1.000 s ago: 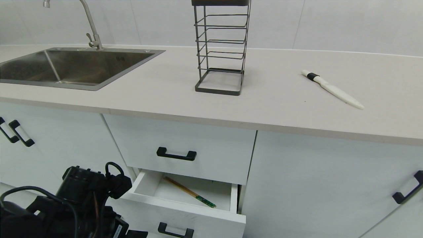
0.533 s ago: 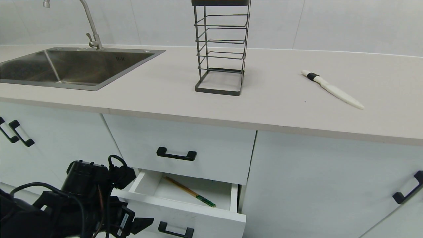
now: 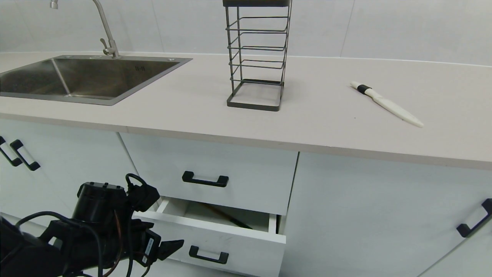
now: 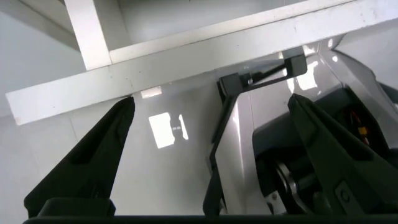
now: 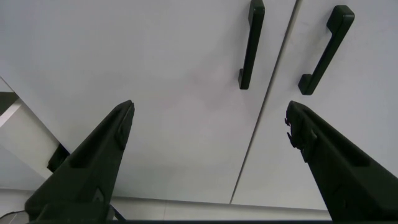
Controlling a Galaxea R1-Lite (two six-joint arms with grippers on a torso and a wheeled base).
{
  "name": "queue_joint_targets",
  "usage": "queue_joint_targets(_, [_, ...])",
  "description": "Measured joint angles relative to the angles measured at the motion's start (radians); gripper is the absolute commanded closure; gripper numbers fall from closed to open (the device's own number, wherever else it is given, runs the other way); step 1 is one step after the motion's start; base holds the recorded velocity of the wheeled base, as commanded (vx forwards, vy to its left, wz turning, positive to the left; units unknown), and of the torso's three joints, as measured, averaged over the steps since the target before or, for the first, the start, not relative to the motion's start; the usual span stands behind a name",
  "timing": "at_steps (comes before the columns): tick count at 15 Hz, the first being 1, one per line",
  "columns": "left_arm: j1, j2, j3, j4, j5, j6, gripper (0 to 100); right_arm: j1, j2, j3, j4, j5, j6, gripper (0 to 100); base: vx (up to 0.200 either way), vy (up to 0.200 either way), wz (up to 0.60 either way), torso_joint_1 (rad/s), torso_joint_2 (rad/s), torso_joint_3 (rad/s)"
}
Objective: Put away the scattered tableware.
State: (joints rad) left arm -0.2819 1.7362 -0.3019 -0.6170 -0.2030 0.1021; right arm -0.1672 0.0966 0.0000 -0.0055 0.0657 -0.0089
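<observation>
A white utensil with a black band (image 3: 386, 104) lies on the counter (image 3: 326, 115) at the right. The lower drawer (image 3: 215, 240) stands a little open below the counter, and a pair of chopsticks (image 3: 226, 218) lies inside as a dark line in shadow. My left gripper (image 3: 165, 248) is low at the left, open, at the drawer's white front beside its black handle (image 3: 207, 255). In the left wrist view the left gripper (image 4: 211, 118) spreads wide before that front and the handle (image 4: 261, 71). My right gripper (image 5: 208, 124) is open and holds nothing, facing white cabinet doors (image 5: 186, 93).
A tall wire rack (image 3: 257, 57) stands mid-counter, and a steel sink (image 3: 77, 77) with a tap is at the left. The upper drawer (image 3: 207, 173) is closed. Black handles (image 5: 250, 43) run down the cabinet doors.
The lower drawer has slid inward and now covers most of the chopsticks. My left gripper has moved up and forward to the drawer front.
</observation>
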Motion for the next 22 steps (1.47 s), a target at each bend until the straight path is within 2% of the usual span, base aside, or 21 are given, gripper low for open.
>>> queue_joint_targets(4, [-0.002, 0.039, -0.011, -0.096, 0.0, -0.005, 0, 0.0, 0.0, 0.0, 0.0, 0.0, 0.0, 0, 0.0, 0.0, 0.0, 0.0, 0.0, 0.0])
queue_joint_targets(6, [-0.009, 0.062, -0.016, -0.16, 0.0, -0.031, 0, 0.0, 0.0, 0.0, 0.0, 0.0, 0.0, 0, 0.0, 0.0, 0.0, 0.0, 0.0, 0.0])
queue_joint_targets(16, [-0.001, 0.079, -0.009, -0.173, 0.002, -0.033, 0, 0.0, 0.0, 0.0, 0.0, 0.0, 0.0, 0, 0.0, 0.0, 0.0, 0.0, 0.0, 0.0])
queue_joint_targets(22, [0.003, 0.097, -0.041, -0.179, 0.002, -0.034, 0, 0.0, 0.0, 0.0, 0.0, 0.0, 0.0, 0, 0.0, 0.0, 0.0, 0.0, 0.0, 0.0])
